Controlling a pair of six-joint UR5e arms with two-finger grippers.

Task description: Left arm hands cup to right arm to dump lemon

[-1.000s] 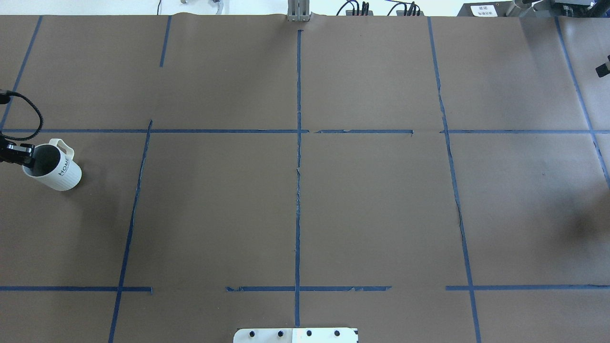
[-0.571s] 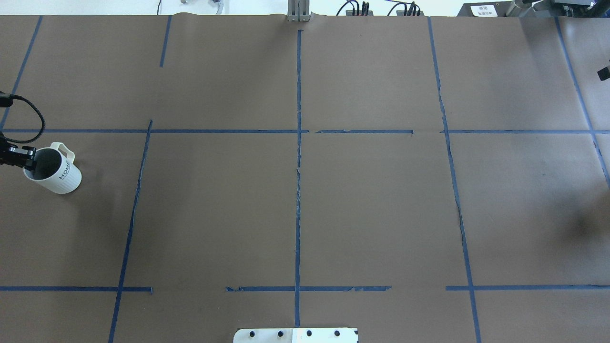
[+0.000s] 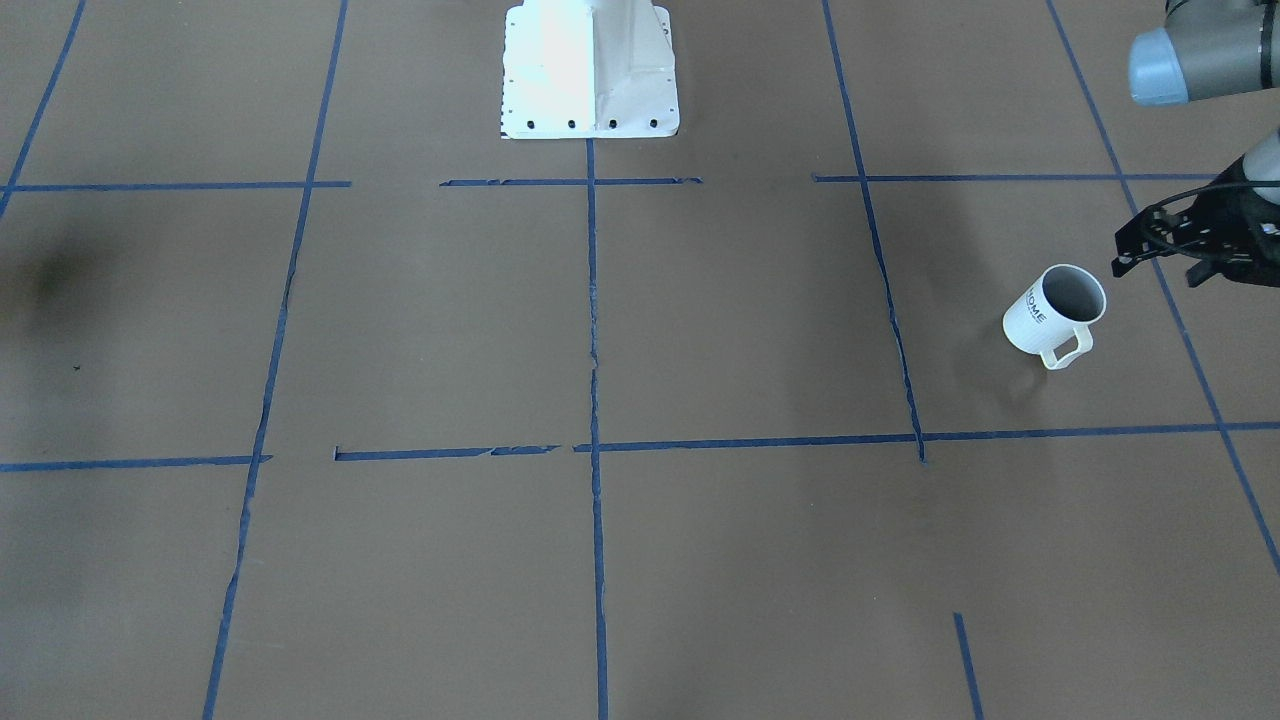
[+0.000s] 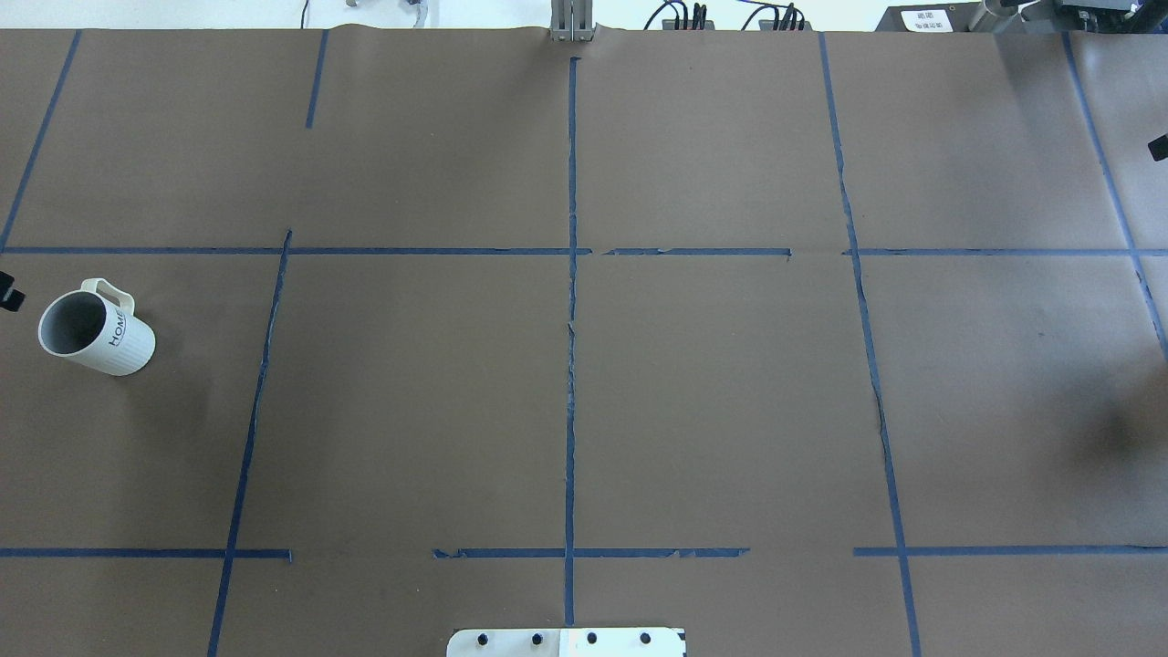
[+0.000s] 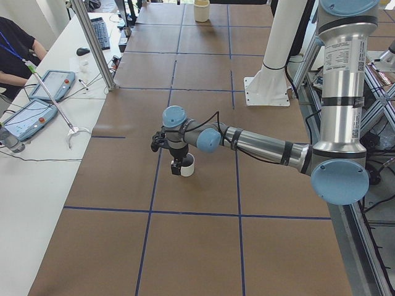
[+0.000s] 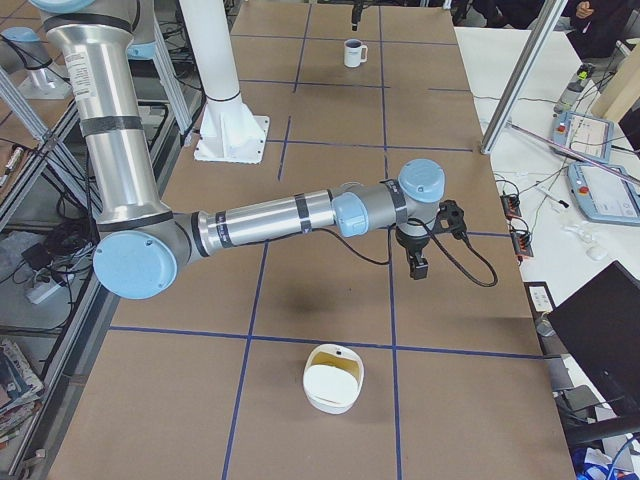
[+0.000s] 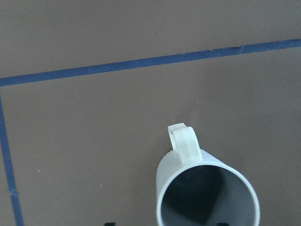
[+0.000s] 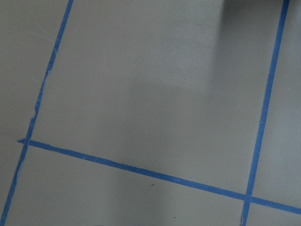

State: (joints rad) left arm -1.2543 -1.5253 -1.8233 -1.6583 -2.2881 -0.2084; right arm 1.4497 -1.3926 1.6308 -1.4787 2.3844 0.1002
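The white "HOME" cup (image 4: 96, 328) stands upright at the table's far left, handle pointing away from the robot. It also shows in the front view (image 3: 1055, 315) and the left wrist view (image 7: 207, 195), where its grey inside looks empty. No lemon shows in any view. My left gripper (image 3: 1158, 272) is open and empty, drawn back just off the cup's rim towards the table's left end. My right gripper (image 6: 418, 262) hangs over the table's right end, far from the cup. That gripper is open.
A white bowl (image 6: 333, 378) sits at the table's right end, beyond my right gripper. The robot's base plate (image 4: 566, 641) is at the middle of the near edge. Blue tape lines cross the brown table. An operators' bench with tablets (image 5: 37, 105) runs along the far side.
My left gripper has let go of the cup's rim and pulled back left, almost out of the overhead view. The cup stays where it was.
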